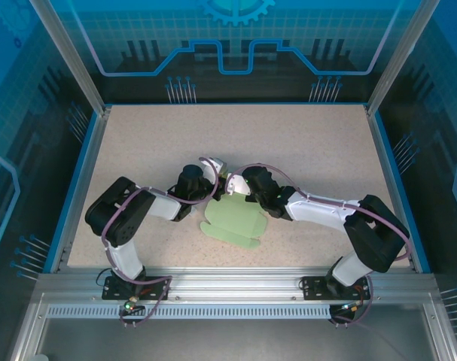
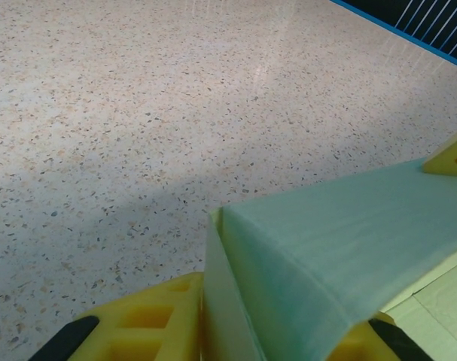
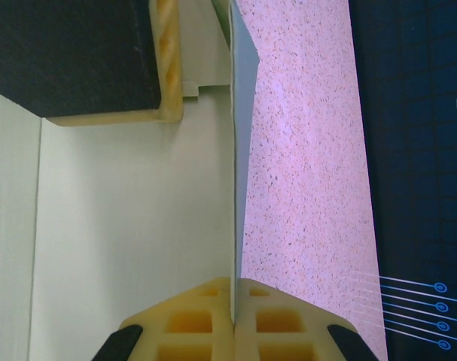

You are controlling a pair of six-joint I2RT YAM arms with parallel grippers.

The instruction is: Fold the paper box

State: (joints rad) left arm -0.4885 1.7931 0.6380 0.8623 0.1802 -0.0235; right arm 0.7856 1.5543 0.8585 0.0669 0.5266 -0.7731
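Note:
The paper box (image 1: pixel 232 219) is a pale mint-green die-cut sheet lying mid-table, with its far part raised between the two arms. My left gripper (image 1: pixel 215 183) reaches it from the left. In the left wrist view its yellow fingers (image 2: pixel 138 323) stand part open around a folded corner of the paper box (image 2: pixel 341 241). My right gripper (image 1: pixel 238 188) comes from the right. In the right wrist view that gripper (image 3: pixel 234 320) is shut on the thin upright edge of a panel of the paper box (image 3: pixel 130 226).
The speckled table top (image 1: pixel 288 143) stretches open behind and to both sides, bounded by a blue rim (image 1: pixel 85 173) and a metal rail (image 1: pixel 228 282) at the near edge. The left gripper's finger (image 3: pixel 168 60) shows at the top left of the right wrist view.

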